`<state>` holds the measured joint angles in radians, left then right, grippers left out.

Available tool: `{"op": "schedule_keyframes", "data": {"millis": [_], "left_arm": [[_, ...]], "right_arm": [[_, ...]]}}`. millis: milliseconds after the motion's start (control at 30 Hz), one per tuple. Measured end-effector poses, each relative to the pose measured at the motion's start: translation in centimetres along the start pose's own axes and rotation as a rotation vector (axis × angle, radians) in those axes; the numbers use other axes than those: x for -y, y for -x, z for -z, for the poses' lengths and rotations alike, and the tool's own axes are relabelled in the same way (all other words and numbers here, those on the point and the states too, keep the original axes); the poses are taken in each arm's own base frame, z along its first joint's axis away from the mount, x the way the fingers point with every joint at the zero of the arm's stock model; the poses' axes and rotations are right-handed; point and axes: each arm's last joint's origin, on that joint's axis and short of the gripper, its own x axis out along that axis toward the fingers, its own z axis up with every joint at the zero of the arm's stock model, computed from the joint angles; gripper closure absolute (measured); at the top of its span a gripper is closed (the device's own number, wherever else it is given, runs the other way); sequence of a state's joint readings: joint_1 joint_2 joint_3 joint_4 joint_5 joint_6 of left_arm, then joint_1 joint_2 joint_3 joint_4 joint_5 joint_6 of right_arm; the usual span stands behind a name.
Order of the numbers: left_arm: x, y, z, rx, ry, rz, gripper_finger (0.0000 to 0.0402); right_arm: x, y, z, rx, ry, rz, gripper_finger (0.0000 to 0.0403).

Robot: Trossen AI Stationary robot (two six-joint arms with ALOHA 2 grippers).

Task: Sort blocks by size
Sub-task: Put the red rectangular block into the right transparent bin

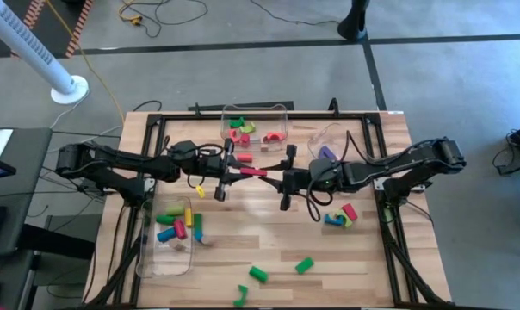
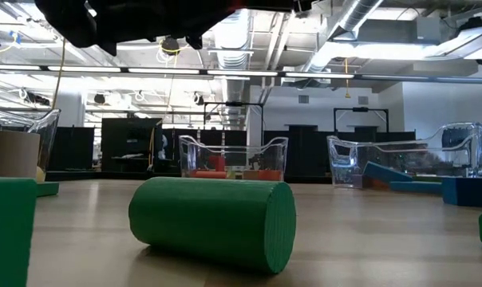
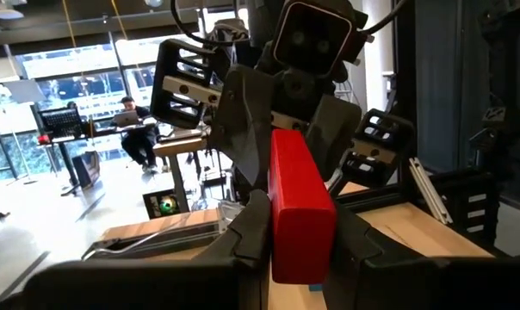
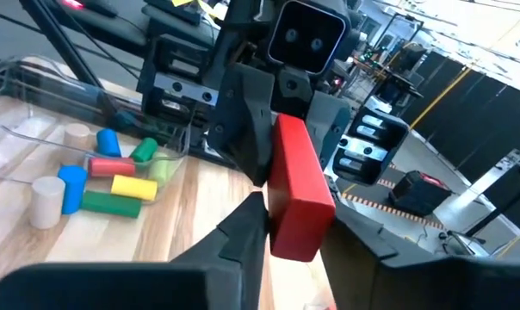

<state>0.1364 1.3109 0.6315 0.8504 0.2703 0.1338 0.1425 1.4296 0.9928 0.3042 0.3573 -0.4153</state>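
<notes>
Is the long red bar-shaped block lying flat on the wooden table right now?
No: the long red bar-shaped block is held above the table between the left gripper and the right gripper.

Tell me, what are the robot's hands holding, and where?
Both hold one red bar in the air, each at one end: the left hand grips one end, the right hand pinches the other.

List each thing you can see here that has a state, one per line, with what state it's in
red bar: held in the air between both grippers, above the table.
left gripper: shut on the red bar.
right gripper: fingers on either side of the red bar's other end.
green cylinder: lying on its side on the table.
bin by the left arm: holds several cylinders lying flat.
</notes>
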Motion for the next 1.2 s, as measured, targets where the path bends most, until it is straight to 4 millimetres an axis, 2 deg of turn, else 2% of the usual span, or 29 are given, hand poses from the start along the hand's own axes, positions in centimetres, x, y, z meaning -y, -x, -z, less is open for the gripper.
{"op": "schedule_keyframes", "data": {"millis": [333,633,933,1200], "left_arm": [[0.0,0.0,0.0,-0.002,-0.009,0.003,0.0347],[0.0,0.0,0.1,-0.01,0.007,-0.003,0.0282],[0.1,0.0,0.6,-0.058,0.0,0.016,0.0257],[0.2,0.1,1.4,-0.137,0.001,0.025,0.0258]], "right_arm": [[0.0,0.0,0.0,-0.001,-0.025,-0.004,0.03],[0.1,0.7,0.0,-0.051,-0.032,0.006,0.0303],[1.2,4.4,-0.7,-0.173,-0.081,0.069,0.0303],[2.7,8.1,0.2,-0.361,-0.2,0.136,0.0303]]}}
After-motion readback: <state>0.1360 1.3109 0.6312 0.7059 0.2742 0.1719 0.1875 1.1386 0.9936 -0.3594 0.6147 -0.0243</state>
